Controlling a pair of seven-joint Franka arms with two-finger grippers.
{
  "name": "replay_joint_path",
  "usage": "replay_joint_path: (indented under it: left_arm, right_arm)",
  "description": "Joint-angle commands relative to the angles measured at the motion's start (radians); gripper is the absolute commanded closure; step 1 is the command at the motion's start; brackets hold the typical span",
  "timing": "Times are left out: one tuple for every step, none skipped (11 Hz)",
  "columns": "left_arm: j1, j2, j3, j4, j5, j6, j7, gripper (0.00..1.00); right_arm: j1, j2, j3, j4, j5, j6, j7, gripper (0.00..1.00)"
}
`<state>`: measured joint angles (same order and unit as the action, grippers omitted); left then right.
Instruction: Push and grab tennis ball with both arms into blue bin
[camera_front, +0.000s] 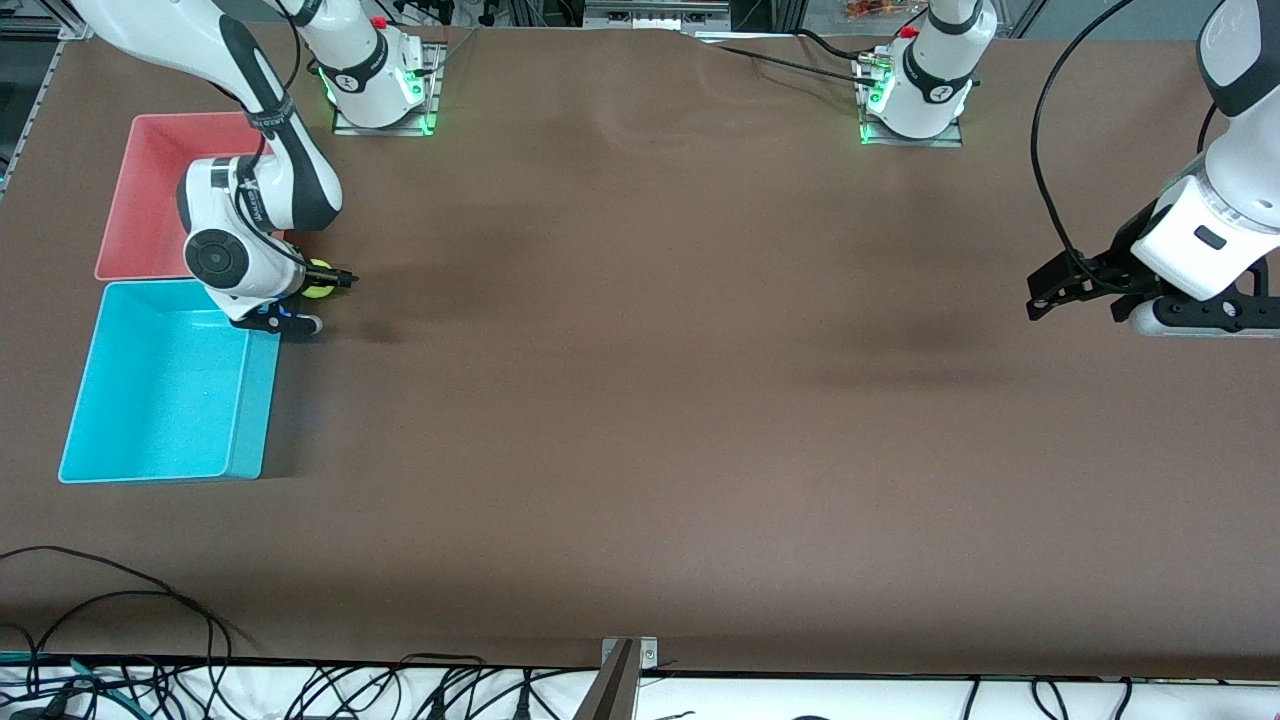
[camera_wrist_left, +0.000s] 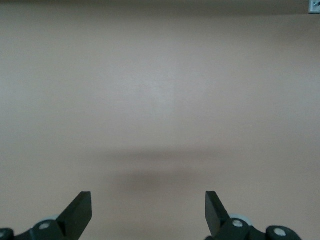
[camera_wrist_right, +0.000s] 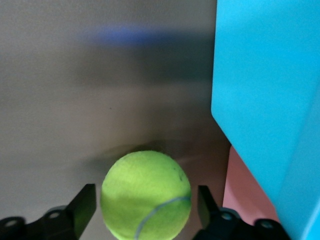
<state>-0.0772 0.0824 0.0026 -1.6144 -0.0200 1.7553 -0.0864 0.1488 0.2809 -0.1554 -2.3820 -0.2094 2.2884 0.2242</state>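
Cyan blue bin (camera_front: 165, 385) and pink bin (camera_front: 150, 190) hold nothing.

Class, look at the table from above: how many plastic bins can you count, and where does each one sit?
2. The light-blue rectangular plastic bin sits at the right arm's end of the table; the pink rectangular plastic bin sits beside it, farther from the front camera and partly covered by the right arm.

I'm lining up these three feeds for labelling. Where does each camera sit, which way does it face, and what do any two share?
Front view: high across the table, facing both arms' bases; shows both arms, the blue bin and pink bin.
Left wrist view: on the left arm, facing bare table past the open left gripper.
Right wrist view: on the right arm, facing the tennis ball between the right gripper fingers.
Shared: front and right wrist views both show ball and bins.
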Motion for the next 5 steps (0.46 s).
replay_joint_path:
  left_arm:
    - [-0.003,0.011,-0.003,0.033,0.074,-0.033,0.014,0.00]
    - [0.005,0.010,-0.001,0.033,0.063,-0.037,0.017,0.00]
    - [0.004,0.010,-0.001,0.034,0.064,-0.039,0.017,0.00]
    - [0.002,0.010,-0.003,0.034,0.061,-0.039,0.016,0.00]
    - [0.004,0.010,-0.006,0.034,0.060,-0.039,0.016,0.00]
  right_arm:
    - [0.000,0.012,0.002,0.004,-0.019,0.006,0.020,0.32]
    - [0.006,0.012,0.003,0.021,-0.015,0.002,0.017,0.37]
    - [0.008,0.012,0.007,0.045,-0.011,-0.015,0.017,0.44]
    - [0.008,0.012,0.022,0.062,-0.002,-0.039,0.021,0.45]
    - [0.008,0.005,0.040,0.098,0.010,-0.087,0.039,0.47]
